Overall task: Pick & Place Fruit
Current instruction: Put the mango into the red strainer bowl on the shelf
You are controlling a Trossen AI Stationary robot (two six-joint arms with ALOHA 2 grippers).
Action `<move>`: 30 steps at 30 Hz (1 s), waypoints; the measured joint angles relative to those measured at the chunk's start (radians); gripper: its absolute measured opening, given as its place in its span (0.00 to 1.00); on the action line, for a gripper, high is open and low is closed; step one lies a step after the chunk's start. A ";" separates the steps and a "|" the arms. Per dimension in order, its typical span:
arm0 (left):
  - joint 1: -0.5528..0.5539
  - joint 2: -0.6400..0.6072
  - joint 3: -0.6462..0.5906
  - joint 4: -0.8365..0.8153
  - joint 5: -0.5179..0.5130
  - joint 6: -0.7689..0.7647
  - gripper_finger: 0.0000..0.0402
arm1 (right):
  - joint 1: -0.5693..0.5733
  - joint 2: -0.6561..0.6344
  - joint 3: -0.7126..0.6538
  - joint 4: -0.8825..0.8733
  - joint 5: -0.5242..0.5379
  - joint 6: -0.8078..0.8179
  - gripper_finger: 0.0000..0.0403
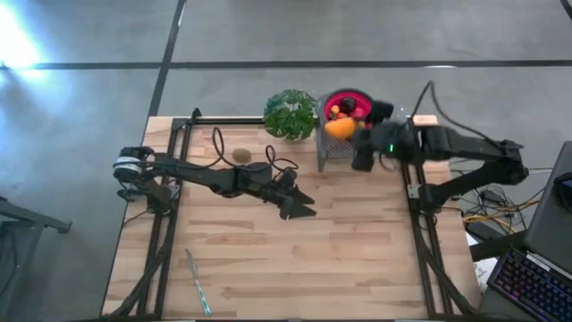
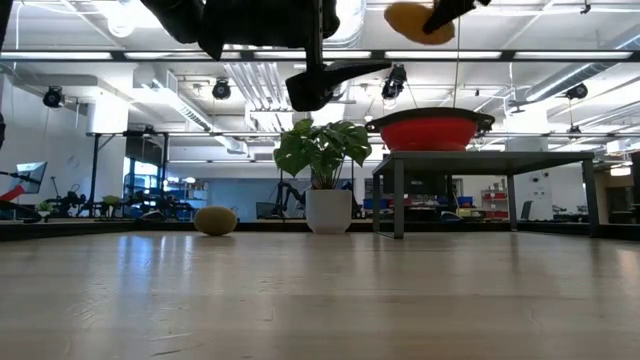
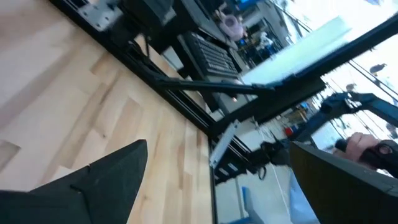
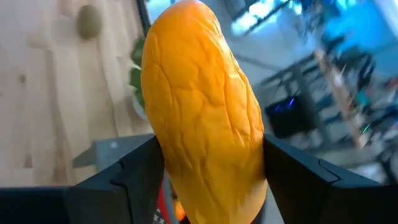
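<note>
High view: right gripper (image 1: 350,136) clamps the elongated yellow-orange fruit (image 1: 340,129), raised beside the red bowl (image 1: 365,95) on its stand at 1 o'clock. Kiwi (image 1: 241,155) lies on the table (image 1: 357,259) at 11 o'clock. Left gripper (image 1: 302,206) hovers mid-table, jaws wide, empty.

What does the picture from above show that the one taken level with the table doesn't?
Only the high view shows the fruits piled inside the red bowl and a thin pale stick lying on the table. Only the low view shows the room behind. Both show the kiwi, the potted plant, and the right gripper gripping a yellow-orange fruit above the bowl.
</note>
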 joint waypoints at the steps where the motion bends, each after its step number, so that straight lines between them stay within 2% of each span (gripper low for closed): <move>1: 0.000 0.000 0.000 0.000 -0.018 0.000 0.98 | -0.051 -0.007 0.002 -0.001 -0.038 0.011 0.60; 7: 0.001 0.000 0.000 0.000 -0.090 0.000 0.98 | -0.318 -0.003 0.059 -0.007 -0.282 0.161 0.63; 10: 0.000 0.000 0.000 0.000 -0.113 -0.001 0.98 | -0.418 0.024 0.097 -0.045 -0.350 0.207 0.65; 19: 0.000 0.000 0.000 -0.010 -0.113 0.000 0.98 | -0.589 0.165 0.222 -0.259 -0.360 0.319 0.61; 30: 0.000 0.000 -0.001 -0.069 -0.113 0.108 0.98 | -0.632 0.300 0.330 -0.386 -0.361 0.480 0.66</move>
